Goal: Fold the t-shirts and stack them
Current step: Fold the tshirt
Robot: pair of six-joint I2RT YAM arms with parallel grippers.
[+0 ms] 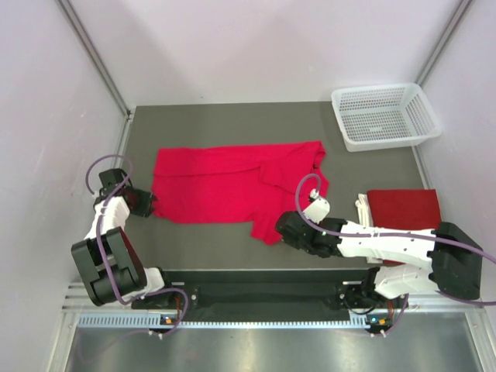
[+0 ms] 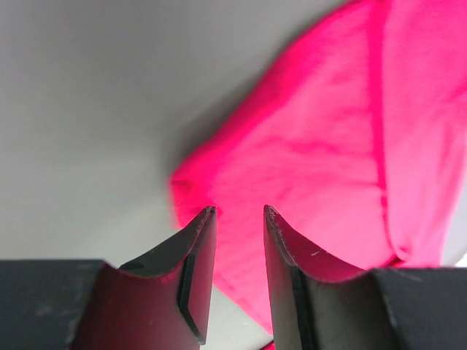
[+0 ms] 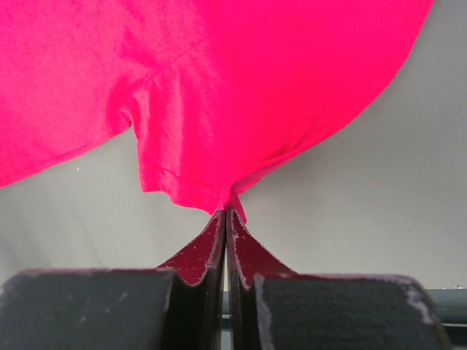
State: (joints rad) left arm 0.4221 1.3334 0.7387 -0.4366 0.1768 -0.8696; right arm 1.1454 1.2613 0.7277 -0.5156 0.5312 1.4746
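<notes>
Right claw [image 3: 226, 213] pinching hem of red shirt [image 1: 225, 184], left claw [image 2: 239, 211] spread over its corner, top view alone shows folded shirt [image 1: 403, 208] at right edge of table [image 1: 201, 124]

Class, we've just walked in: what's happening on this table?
Two robot arms are working on a red t-shirt spread on the table. The right gripper is shut on its near right corner; the left gripper, jaws apart, sits at its left edge. A second t-shirt lies folded at the right, a white basket beyond it.

Pale lilac walls [image 1: 256, 46], dark grey tabletop [image 1: 232, 124]
</notes>
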